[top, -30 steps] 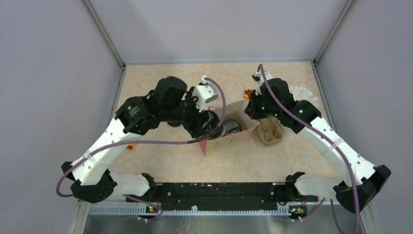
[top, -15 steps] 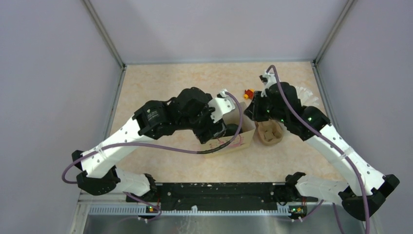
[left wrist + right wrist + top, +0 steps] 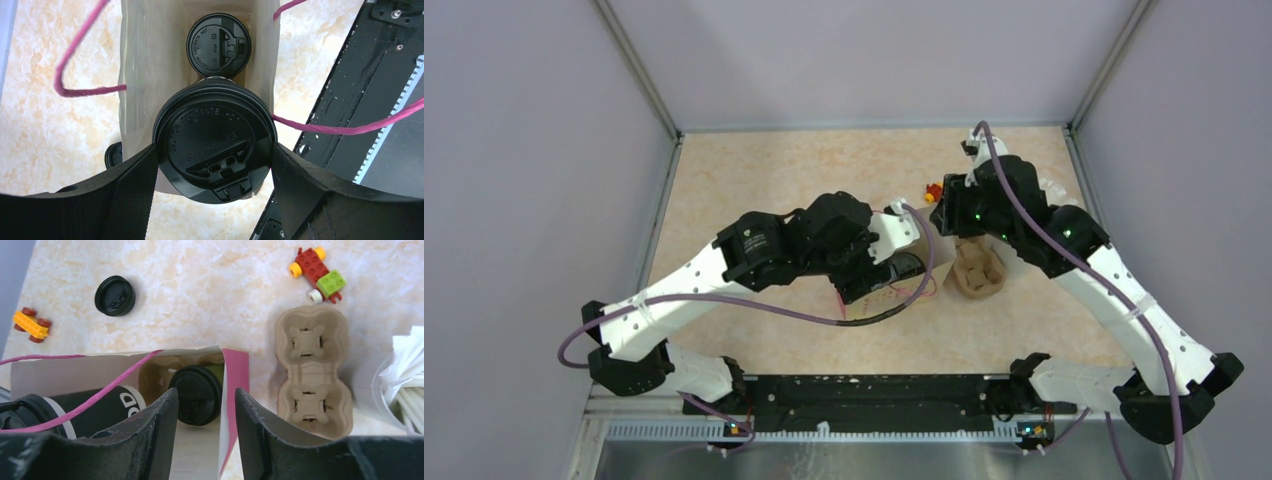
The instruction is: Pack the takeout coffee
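In the left wrist view my left gripper (image 3: pixel 215 151) is shut on one takeout coffee cup (image 3: pixel 215 132), its fingers pressing both sides of the black lid. This cup sits at the mouth of a pale paper bag (image 3: pixel 150 60) with pink handles. A second lidded cup (image 3: pixel 218 45) stands deeper inside the bag. In the right wrist view my right gripper (image 3: pixel 206 395) is open, its fingers either side of the bag's pink edge (image 3: pixel 234 375) without touching it. That view also shows the cup in the bag (image 3: pixel 196 395) and the held cup (image 3: pixel 100 412).
A brown pulp cup carrier (image 3: pixel 312 372) lies right of the bag, with a cup of white straws (image 3: pixel 405 385) beyond it. Lying on the table are a loose black lid (image 3: pixel 115 295), a red and green toy car (image 3: pixel 317 270) and a yellow one (image 3: pixel 31 325).
My left arm has carried its cup rightwards into the bag's mouth. My right gripper, shut a second ago, has opened at the bag's edge.
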Action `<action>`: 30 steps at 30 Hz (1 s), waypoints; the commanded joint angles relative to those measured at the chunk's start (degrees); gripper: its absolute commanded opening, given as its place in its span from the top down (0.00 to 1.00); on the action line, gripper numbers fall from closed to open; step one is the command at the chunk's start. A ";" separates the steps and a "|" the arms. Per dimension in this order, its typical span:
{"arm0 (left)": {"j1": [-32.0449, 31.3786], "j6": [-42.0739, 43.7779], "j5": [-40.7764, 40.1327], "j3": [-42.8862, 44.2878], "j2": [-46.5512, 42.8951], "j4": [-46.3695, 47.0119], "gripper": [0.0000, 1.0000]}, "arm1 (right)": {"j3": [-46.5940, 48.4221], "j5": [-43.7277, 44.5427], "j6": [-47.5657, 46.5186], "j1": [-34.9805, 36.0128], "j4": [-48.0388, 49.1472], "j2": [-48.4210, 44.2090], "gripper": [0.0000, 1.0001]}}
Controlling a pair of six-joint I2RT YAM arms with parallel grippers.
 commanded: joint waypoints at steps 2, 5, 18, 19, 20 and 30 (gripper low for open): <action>-0.51 0.53 -1.92 -0.77 -0.17 2.23 0.32 | 3.63 2.58 -6.05 -1.36 -1.43 1.38 0.52; -0.60 0.55 -1.97 -0.18 -0.31 2.53 0.32 | 3.89 -2.97 -7.16 -5.26 0.49 2.34 0.53; -0.76 0.97 -1.02 -2.86 -1.18 3.73 0.32 | 3.90 -7.81 -9.90 -6.66 2.78 6.75 0.56; -0.77 1.09 -1.13 -3.01 -1.19 3.85 0.32 | 3.64 -7.17 -10.27 -6.66 2.81 6.99 0.57; -0.82 1.21 -1.22 -3.07 -1.12 3.95 0.32 | 3.53 -6.81 -10.66 -6.66 2.89 7.23 0.58; -0.95 4.36 -3.05 -2.74 0.01 3.35 0.32 | 3.60 -7.73 -11.65 -6.66 3.03 7.72 0.76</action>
